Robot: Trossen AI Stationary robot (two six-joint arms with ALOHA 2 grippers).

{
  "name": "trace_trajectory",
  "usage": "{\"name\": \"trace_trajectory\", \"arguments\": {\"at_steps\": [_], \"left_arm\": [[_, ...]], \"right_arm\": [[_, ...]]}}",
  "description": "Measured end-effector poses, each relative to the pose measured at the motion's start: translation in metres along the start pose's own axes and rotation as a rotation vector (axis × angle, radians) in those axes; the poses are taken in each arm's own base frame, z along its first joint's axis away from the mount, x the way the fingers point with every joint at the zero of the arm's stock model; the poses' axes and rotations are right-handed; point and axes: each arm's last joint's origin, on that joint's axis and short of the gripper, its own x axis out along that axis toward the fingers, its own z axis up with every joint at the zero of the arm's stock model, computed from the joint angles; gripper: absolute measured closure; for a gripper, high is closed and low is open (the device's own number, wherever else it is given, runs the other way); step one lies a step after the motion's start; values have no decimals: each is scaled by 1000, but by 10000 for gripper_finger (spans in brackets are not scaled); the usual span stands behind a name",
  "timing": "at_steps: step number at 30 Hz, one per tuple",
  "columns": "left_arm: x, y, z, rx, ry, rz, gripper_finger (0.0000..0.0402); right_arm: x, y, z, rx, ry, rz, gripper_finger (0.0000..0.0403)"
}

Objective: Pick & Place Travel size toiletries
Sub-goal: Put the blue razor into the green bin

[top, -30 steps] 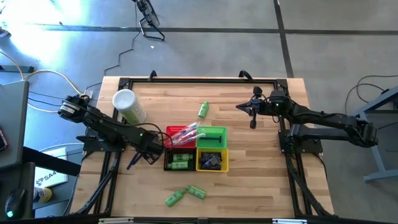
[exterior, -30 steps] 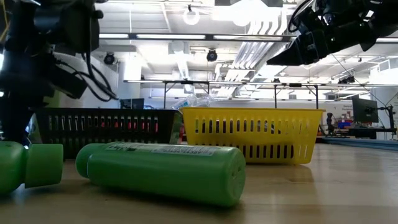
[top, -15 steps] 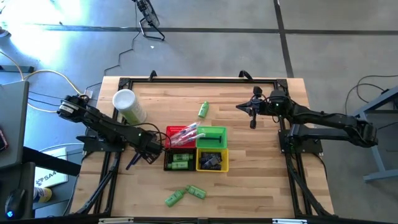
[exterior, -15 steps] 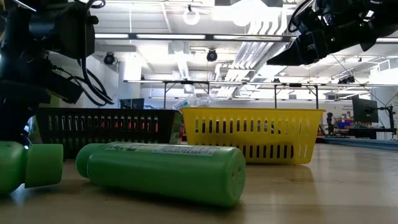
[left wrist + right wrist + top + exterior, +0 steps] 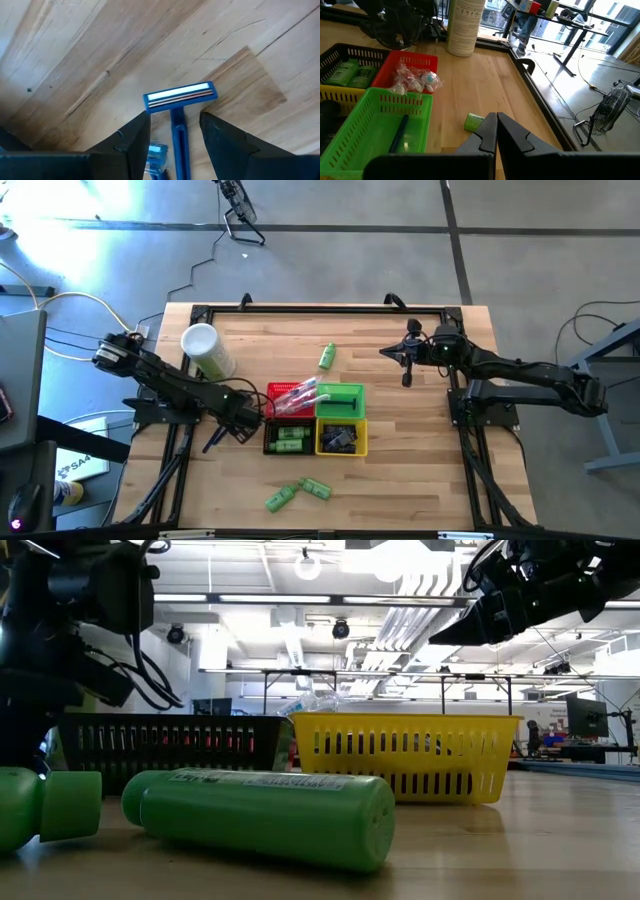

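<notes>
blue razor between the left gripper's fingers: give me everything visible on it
The blue razor is a disposable type that looks like plastic: a wide blue head with a pale strip and thin blade lines, on a straight blue handle forming a T. In the left wrist view it sits between the left gripper's two dark fingers, head pointing away from the wrist, over the bare wooden table. Its handle end is hidden. Whether the fingers touch it, or whether it rests on the wood, cannot be told.

No text can be read; print on the white cup and the green bottle stays illegible.
</notes>
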Motion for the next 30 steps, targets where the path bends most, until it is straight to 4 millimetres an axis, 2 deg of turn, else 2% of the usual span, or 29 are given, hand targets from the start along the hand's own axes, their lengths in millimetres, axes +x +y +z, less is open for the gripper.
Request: {"name": "trace_trajectory", "arguments": {"at_steps": [10, 23, 26, 30], "left_arm": [[-5, -11, 5, 3, -37, -86, 227], [-5, -9, 4, 4, -30, -73, 227], [-5, -9, 4, 6, -29, -72, 240], [-5, -9, 4, 6, -29, -72, 281]], "right_arm": [[0, 0, 0, 0, 0, 0, 399], [0, 0, 0, 0, 0, 0, 399], [0, 0, 0, 0, 0, 0, 399], [0, 0, 0, 0, 0, 0, 399]]}}
